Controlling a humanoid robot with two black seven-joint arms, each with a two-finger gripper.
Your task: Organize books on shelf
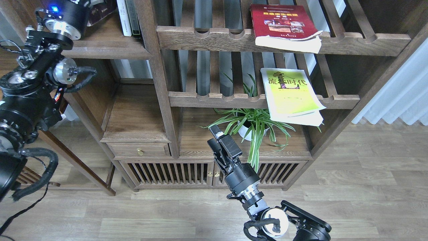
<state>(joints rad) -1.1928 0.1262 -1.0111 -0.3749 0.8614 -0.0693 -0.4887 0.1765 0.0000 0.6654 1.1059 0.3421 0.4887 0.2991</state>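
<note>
My left arm (40, 60) is reaching to the solid shelf (103, 50) at upper left; its gripper is hidden, beside the maroon book (102, 11). My right gripper (219, 135), fingers pressed together, is hovering near the plant (254, 124). The red book (282, 23) and yellow-green book (291, 93) are lying on slatted racks (220, 97).

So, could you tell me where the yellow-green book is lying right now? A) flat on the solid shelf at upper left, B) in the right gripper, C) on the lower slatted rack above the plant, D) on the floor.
C: the yellow-green book lies on the lower slatted rack, overhanging its front rail above the plant.
</note>
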